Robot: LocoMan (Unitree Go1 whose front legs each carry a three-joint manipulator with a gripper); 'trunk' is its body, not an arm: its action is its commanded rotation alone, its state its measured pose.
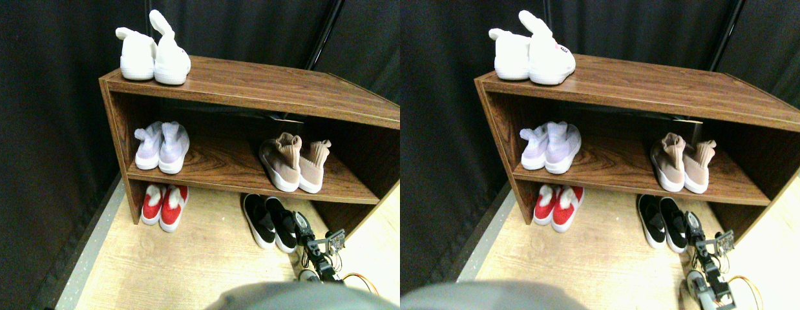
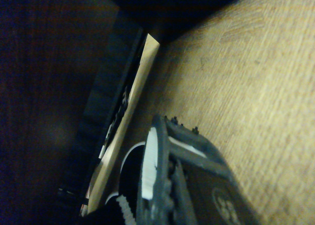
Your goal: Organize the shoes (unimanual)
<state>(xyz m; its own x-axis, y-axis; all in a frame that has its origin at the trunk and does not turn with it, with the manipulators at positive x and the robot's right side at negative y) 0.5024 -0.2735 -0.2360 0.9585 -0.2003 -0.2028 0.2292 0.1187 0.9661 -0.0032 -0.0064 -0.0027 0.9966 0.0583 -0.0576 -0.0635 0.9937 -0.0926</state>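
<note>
While your right gripper (image 1: 304, 227) is sitting beside the black slip-ons (image 1: 271, 221) on the floor (image 1: 180, 265), you cannot tell its jaw state.

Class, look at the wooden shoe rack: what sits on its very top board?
A pair of white shoes stands at the left end of the wooden shoe rack top; the rest is bare. The far right end is bare too.

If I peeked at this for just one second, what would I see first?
Probably the fluffy white shoes with floppy bunny ears, standing on the very top of the brown wooden shoe rack. Then the bright red-and-white shoes on the pale wooden floor under the rack's left end. Near the black slip-on shoes with white soles, the robot's dark gripper reaches in.
</note>
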